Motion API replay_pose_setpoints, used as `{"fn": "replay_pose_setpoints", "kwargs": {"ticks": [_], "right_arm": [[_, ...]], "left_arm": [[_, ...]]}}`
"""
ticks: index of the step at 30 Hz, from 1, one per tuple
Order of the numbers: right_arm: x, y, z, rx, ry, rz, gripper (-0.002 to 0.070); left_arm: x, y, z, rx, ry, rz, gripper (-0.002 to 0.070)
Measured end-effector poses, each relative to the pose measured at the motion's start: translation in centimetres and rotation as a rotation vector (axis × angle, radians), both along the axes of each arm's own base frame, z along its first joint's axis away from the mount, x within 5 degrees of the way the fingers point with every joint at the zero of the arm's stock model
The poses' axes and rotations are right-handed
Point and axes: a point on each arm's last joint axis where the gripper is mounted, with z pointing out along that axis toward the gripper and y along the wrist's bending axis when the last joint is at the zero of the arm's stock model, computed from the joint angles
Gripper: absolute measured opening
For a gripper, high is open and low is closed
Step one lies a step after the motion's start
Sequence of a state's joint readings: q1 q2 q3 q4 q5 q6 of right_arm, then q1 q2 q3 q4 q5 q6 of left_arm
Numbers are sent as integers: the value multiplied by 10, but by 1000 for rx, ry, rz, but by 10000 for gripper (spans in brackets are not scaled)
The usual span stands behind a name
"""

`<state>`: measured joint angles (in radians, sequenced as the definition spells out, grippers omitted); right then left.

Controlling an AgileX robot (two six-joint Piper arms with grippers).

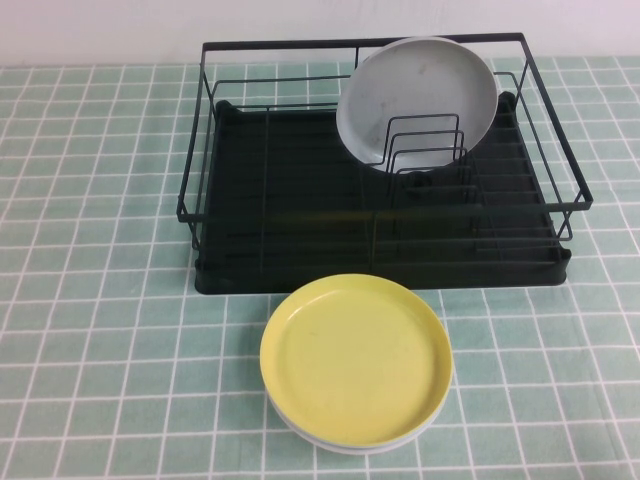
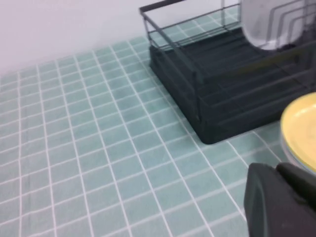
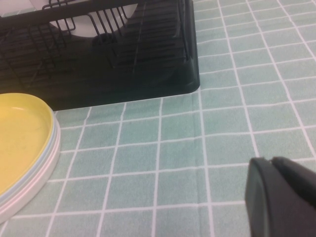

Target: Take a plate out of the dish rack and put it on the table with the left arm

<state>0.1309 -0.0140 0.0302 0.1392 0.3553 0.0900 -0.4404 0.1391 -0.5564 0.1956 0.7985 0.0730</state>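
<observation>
The yellow plate (image 1: 355, 360) lies flat on the table (image 1: 100, 300) in front of the dish rack (image 1: 300, 270), stacked on top of other pale plates. It also shows in the left wrist view (image 2: 302, 123) and the right wrist view (image 3: 19, 143). Neither arm shows in the high view. My left gripper (image 2: 276, 170) is shut and empty, well above the tiles to the left of the plate stack. My right gripper (image 3: 269, 159) is shut and empty, over the tiles to the right of the stack.
A grey plate (image 1: 420, 95) stands upright in the rack's wire holders at the back right. Under the yellow plate lie a light blue plate and a white one (image 3: 47, 163). Open tiles lie on both sides of the rack.
</observation>
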Motion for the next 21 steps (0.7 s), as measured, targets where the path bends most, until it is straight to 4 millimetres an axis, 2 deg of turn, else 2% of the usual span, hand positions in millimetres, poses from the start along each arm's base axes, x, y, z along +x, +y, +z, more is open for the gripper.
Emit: {"fn": "replay_pose_setpoints", "kwargs": {"ticks": [3, 8, 14, 16, 21], "right_arm": [[0, 0, 0, 0, 0, 0, -18], [0, 0, 0, 0, 0, 0, -18], [0, 0, 0, 0, 0, 0, -18], [0, 0, 0, 0, 0, 0, -18], [0, 0, 0, 0, 0, 0, -18]], "left_arm": [[7, -5, -21, -46, -78, 32, -1], [20, -10, -70, -97, -193, 91, -1], [28, -12, -125, -181, -49, 162, -2], [29, -12, -135, -190, -16, 172, -2], [28, -12, -141, -201, 33, 175, -3]]}}
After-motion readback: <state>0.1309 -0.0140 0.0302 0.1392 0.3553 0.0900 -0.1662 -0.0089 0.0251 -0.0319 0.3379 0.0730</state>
